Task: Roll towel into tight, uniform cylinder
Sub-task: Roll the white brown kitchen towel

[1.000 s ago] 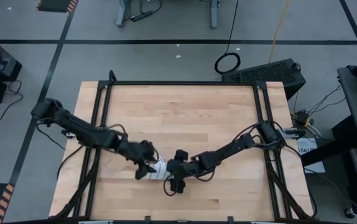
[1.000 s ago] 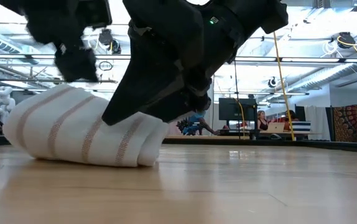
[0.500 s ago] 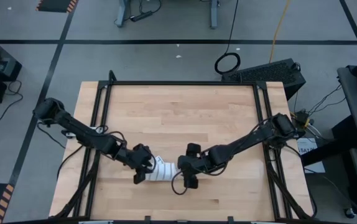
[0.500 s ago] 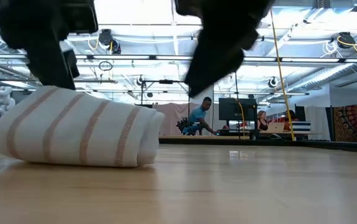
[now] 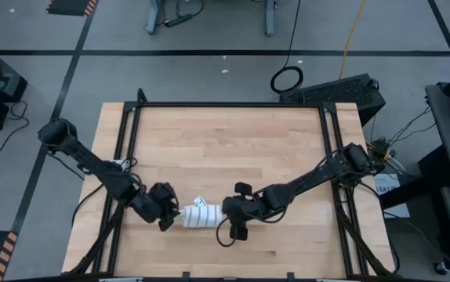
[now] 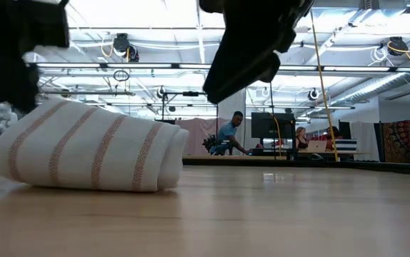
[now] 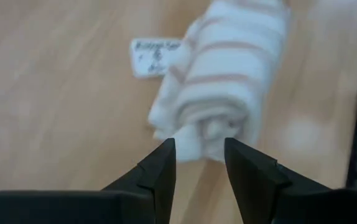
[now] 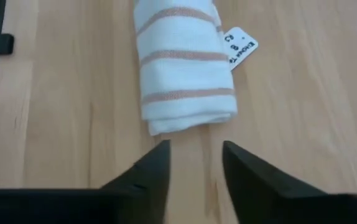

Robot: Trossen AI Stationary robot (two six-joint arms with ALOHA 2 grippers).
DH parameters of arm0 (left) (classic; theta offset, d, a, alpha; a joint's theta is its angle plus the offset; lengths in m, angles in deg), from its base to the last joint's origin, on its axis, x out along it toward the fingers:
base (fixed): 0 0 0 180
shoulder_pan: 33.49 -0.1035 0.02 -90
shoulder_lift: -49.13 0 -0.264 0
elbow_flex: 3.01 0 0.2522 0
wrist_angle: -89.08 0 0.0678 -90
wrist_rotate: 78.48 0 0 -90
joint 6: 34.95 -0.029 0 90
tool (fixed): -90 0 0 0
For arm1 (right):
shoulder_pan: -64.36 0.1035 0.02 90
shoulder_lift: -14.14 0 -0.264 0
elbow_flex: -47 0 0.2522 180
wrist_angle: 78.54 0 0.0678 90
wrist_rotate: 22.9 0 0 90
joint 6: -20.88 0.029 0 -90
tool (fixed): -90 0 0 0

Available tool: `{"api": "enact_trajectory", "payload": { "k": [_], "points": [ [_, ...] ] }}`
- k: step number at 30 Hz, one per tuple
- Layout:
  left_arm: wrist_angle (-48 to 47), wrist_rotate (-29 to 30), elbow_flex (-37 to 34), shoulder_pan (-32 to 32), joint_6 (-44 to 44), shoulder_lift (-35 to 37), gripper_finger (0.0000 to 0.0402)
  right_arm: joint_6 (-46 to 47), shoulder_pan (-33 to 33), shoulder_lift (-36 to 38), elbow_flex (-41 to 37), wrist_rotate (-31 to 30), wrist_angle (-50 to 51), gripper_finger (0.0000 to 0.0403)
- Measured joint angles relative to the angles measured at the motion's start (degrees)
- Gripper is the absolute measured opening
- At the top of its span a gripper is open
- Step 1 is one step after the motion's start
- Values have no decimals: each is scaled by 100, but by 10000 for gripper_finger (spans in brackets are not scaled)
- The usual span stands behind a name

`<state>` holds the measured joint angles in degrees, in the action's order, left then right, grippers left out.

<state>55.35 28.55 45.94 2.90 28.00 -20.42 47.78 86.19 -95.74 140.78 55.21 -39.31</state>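
Towel (image 5: 199, 215) rolled, long axis left-right between pincers. Left pincer (image 5: 172, 220) at one end, right pincer (image 5: 226, 211) at other; both part-open, empty, equally near.

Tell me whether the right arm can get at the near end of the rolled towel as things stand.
Probably yes. The right gripper points at the rolled towel with its jaws apart and empty, only bare wooden table between. The left gripper sits at the opposite end.

Grey floor (image 5: 209, 74) crossed by dark tape lines surrounds the wooden table (image 5: 233, 133); bright ceiling lights (image 6: 155, 14) overhead.
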Motion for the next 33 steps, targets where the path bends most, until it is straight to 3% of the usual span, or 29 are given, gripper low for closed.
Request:
{"api": "enact_trajectory", "payload": {
  "k": [7, 9, 23, 27, 33],
  "points": [
    [937, 25, -553, 66, 418, -467, 140, 92, -110, -449, 4, 548, -386, 20],
    [1049, 20, -626, 12, 380, -585, 140, 127, -162, -583, 6, 749, -640, 6],
    [2228, -409, -690, -620, -496, -1499, 140, 205, -560, -659, 4, 1372, -716, 2],
    [2346, -939, -690, -832, -681, -1511, 140, 204, -647, -657, 4, 1492, -537, 1],
    [1690, -2016, -688, -891, -519, -1069, 140, 269, -674, -444, 4, 1737, 329, 1]
  ]
}}
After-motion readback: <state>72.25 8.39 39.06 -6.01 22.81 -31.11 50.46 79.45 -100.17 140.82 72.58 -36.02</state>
